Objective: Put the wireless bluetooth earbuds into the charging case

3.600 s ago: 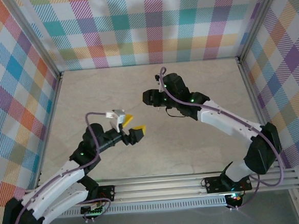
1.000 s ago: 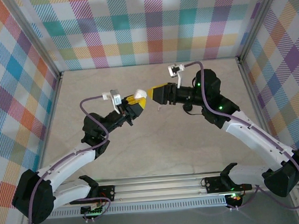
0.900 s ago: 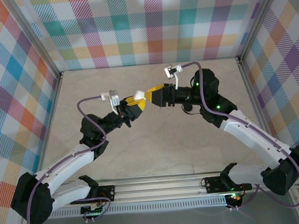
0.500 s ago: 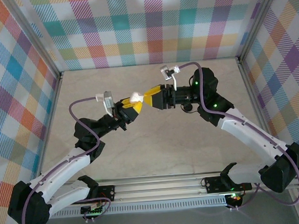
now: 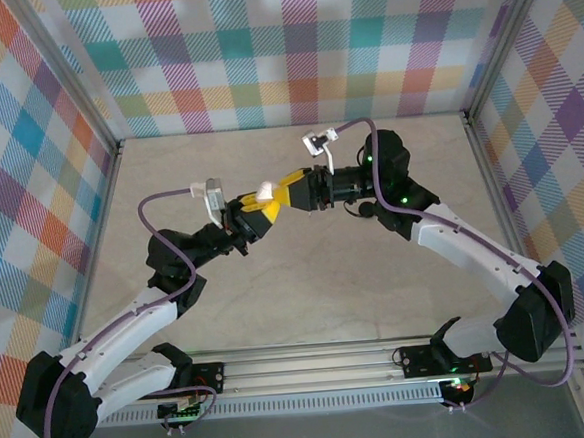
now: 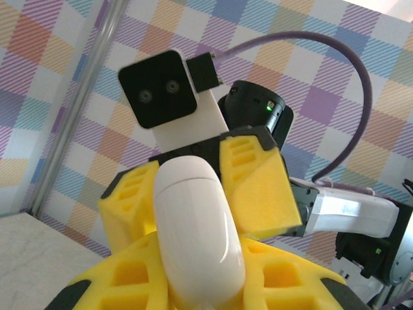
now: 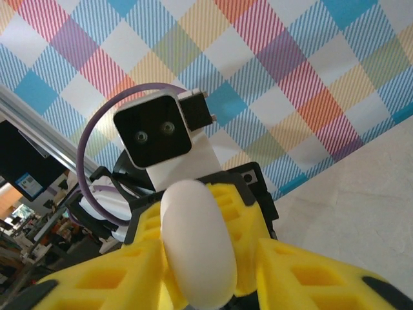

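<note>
A closed white charging case (image 5: 266, 192) hangs in mid-air over the middle of the table. My left gripper (image 5: 262, 202) is shut on its lower end. In the left wrist view the case (image 6: 193, 226) rises out of my yellow fingers (image 6: 122, 284). My right gripper (image 5: 279, 190) comes in from the right, and its yellow fingers (image 6: 255, 187) hug the lid end on both sides. From the right wrist the case (image 7: 197, 248) stands between my right gripper's pads (image 7: 103, 278). The earbuds are out of view.
Plaid walls and metal posts (image 5: 109, 182) fence the beige table (image 5: 326, 277). A small dark cable loop hangs under the right arm. The arm bases sit on the rail (image 5: 322, 362) at the near edge.
The right gripper has moved left onto the case's lid end and narrowed its jaws around it. The left arm has shifted slightly left, still holding the case.
</note>
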`<state>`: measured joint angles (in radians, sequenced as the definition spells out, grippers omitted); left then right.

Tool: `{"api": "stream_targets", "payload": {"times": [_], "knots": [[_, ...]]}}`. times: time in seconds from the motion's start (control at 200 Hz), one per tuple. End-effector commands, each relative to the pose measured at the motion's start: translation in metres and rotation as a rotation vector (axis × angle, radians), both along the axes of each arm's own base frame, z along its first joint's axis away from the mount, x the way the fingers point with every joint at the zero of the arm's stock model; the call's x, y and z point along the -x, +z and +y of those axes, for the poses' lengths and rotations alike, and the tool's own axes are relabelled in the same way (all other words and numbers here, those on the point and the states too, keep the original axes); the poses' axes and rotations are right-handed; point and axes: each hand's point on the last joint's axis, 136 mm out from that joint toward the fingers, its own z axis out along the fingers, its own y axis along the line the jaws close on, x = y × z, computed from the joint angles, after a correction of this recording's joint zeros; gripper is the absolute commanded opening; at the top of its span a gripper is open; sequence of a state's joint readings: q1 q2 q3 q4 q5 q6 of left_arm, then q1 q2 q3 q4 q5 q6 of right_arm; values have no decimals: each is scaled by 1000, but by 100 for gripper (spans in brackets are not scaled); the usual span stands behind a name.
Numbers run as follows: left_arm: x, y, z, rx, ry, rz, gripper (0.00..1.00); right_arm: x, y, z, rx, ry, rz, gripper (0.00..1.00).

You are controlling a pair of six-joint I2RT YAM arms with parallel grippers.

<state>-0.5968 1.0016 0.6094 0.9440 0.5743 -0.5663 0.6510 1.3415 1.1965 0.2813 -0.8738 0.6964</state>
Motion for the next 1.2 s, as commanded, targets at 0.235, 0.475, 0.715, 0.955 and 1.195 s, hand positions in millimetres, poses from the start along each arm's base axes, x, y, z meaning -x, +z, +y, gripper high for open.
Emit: {"api": "stream_targets", "payload": {"times": [0.235, 0.475, 0.715, 0.955, 1.195], "knots": [[8, 5, 0, -6, -26, -23, 6, 11, 13, 4, -34, 100, -64, 12], [9, -21, 9, -206, 77, 10, 64, 13, 4, -14, 82, 36, -173, 11], [30, -47, 14, -343, 24, 19, 64, 18, -11, -35, 312, 4, -400, 12], [42, -45, 9, -402, -25, -118, 62, 40, -22, -43, 349, 102, -522, 12], [45, -33, -15, -424, -198, -150, 56, 54, -42, -40, 413, 167, -577, 12]]}}
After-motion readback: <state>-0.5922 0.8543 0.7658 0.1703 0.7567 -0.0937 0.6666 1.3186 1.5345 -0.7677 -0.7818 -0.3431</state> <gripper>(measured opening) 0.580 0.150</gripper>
